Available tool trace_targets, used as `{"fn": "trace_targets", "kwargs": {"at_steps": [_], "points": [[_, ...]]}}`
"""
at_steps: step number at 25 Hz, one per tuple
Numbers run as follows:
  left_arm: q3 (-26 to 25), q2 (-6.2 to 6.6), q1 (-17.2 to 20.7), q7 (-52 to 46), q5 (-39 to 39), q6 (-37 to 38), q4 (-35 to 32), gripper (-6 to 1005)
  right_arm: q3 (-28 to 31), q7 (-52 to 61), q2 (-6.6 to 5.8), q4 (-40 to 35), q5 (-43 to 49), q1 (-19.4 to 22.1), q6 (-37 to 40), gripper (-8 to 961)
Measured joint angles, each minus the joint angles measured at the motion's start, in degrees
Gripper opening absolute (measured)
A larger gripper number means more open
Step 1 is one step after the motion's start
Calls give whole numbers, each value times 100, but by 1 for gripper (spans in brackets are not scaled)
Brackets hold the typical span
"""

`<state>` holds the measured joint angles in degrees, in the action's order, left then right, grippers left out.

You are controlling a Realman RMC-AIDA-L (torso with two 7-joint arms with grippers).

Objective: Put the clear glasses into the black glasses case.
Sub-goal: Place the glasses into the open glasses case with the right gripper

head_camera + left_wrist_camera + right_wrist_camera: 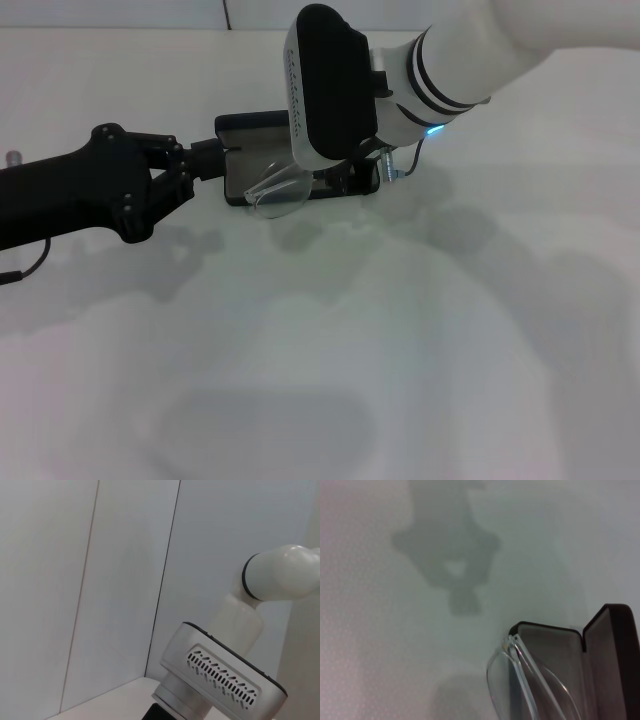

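The black glasses case [242,170] lies open at the table's far middle, its lid [250,124] raised at the back. My black left gripper [207,160] reaches in from the left and is shut in the air, clear of the case's left end. The clear glasses [280,192] hang tilted over the case's front edge, one lens sticking out past it. My right gripper [345,180] sits under the white wrist, mostly hidden, shut on the glasses. In the right wrist view the folded glasses [520,680] hover close above the grey-lined case [555,642] and its lid [615,650].
The white table [320,350] spreads toward me from the case. The left wrist view shows mainly the panelled wall [100,580] and the right arm's white wrist [220,680].
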<state>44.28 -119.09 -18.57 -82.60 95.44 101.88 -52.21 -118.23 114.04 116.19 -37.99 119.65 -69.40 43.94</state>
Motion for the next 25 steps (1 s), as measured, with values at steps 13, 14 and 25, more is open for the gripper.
{"fn": "trace_targets", "kwargs": {"at_steps": [13, 14, 25], "points": [[1, 0, -3, -2, 2, -2, 0, 91, 56, -15, 0, -136, -8, -81, 214, 121], [1, 0, -1, -2, 2, -2, 0, 91, 58, -25, 0, -150, 0, -82, 228, 121], [1, 0, 25, -9, -4, -2, 0, 94, -52, -66, 0, -89, 15, -92, 203, 121]]}}
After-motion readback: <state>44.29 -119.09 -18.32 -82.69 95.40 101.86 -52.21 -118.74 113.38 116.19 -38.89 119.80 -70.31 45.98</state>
